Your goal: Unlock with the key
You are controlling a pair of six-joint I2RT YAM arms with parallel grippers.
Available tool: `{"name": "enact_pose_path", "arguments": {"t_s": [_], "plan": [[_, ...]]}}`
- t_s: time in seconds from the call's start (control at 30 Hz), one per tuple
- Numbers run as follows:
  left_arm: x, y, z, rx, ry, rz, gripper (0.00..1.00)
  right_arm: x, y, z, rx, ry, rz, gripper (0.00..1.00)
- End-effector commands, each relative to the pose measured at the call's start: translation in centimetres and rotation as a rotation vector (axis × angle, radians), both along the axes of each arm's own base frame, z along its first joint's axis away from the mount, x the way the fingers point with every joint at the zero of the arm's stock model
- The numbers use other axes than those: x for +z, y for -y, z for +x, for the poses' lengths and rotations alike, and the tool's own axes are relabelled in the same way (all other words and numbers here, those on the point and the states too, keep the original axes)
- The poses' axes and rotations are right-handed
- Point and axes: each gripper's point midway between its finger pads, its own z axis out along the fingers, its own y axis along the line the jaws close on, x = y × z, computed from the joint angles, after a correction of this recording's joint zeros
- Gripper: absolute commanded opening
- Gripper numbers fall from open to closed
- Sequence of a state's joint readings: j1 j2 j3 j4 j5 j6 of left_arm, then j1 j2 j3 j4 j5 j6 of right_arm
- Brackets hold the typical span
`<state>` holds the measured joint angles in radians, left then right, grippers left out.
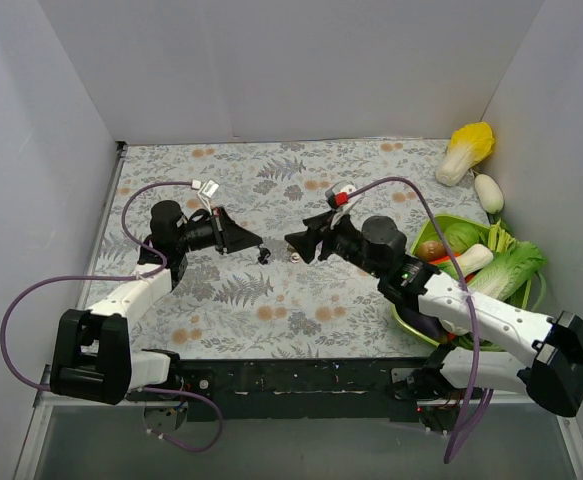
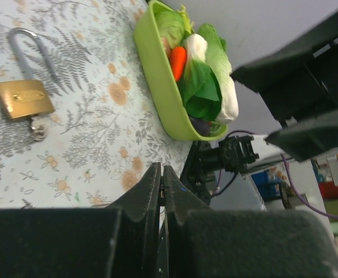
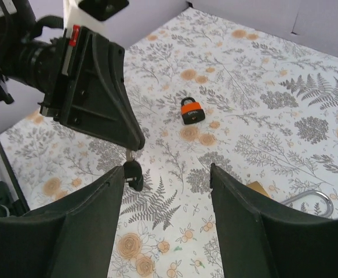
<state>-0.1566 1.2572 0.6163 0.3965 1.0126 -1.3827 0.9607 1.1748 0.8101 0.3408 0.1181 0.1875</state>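
Observation:
My left gripper [image 1: 258,242] is shut on a small key and holds it above the table. The key's black head [image 3: 133,174] hangs below the fingertips [image 3: 135,141]. In the left wrist view the fingers [image 2: 152,179] are pressed together. A brass padlock [image 2: 22,99] with a steel shackle [image 2: 28,51] lies flat on the floral cloth; only its corner [image 3: 259,188] and shackle [image 3: 309,201] show in the right wrist view. My right gripper [image 3: 166,179] is open and empty, facing the left gripper, high above the cloth beside the brass padlock.
A small orange and black padlock [image 3: 192,110] lies on the cloth beyond the grippers. A green tray [image 1: 416,318] of vegetables stands at the right edge, with a cabbage [image 1: 467,150] and a white radish [image 1: 488,192] behind it. White walls close three sides.

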Motion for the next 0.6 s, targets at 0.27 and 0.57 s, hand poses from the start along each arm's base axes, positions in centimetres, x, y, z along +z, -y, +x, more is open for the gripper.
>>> {"name": "enact_pose_path", "arguments": {"t_s": [0.27, 0.57], "plan": [[3.8, 2.5, -4.6, -0.234, 0.180, -0.064, 0.00, 0.1, -1.9, -6.2, 0.475, -0.160, 0.058, 0.66], [4.1, 3.1, -5.9, -0.289, 0.207, -0.074, 0.00, -0.8, -2.9, -5.8, 0.501, -0.216, 0.080, 0.63]]}}
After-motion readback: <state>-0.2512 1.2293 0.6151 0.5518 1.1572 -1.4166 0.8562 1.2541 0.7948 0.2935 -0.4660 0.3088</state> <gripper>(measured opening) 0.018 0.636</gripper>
